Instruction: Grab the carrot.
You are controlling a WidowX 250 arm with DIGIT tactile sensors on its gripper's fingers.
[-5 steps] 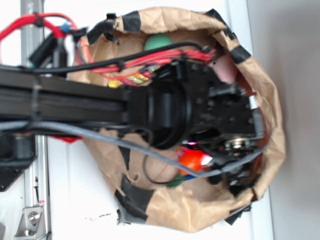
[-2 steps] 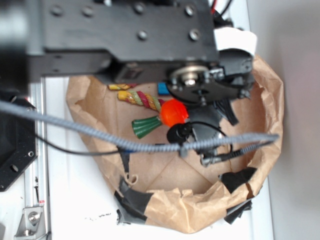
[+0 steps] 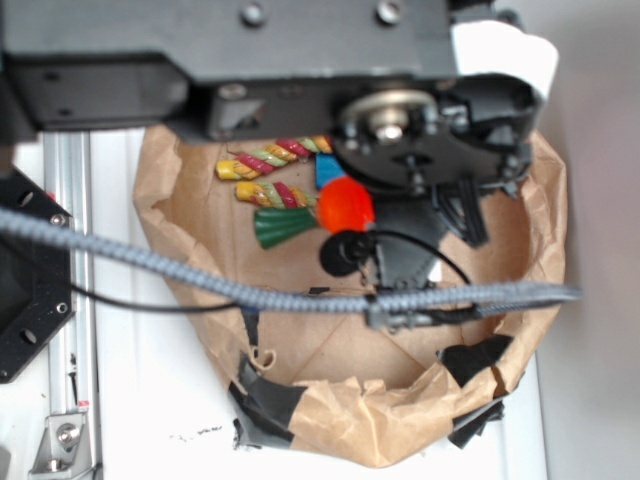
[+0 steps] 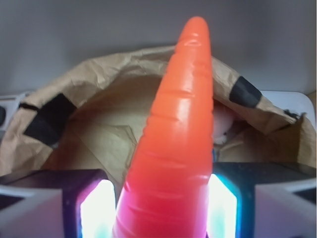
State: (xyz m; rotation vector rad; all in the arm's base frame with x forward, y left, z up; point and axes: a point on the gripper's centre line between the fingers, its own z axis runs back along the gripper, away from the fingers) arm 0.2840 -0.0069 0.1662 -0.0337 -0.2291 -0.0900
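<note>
- The carrot (image 4: 171,148) stood between the two lit pads (image 4: 96,210) of the gripper (image 4: 161,213), tapered tip pointing away from the wrist camera; the jaws were closed against its thick part, so the grab itself looked done.
- In the exterior view the carrot (image 3: 345,205) showed as an orange blob with its green leafy end (image 3: 282,226) sticking out left, under the gripper (image 3: 400,215) and above the floor of the brown paper bag (image 3: 380,430); whether it hung clear of the bag floor could not be told from overhead.
- What seemed left, at most, was lifting it free and holding it steady.
- The rope toy (image 3: 270,160) lay just beside the leafy end; contact between them was unclear.
- The arm (image 3: 220,60) hid the bag's upper part; a grey cable (image 3: 200,280) crossed the middle; a pale pinkish thing behind the carrot in the wrist view was too hidden to name.
</note>
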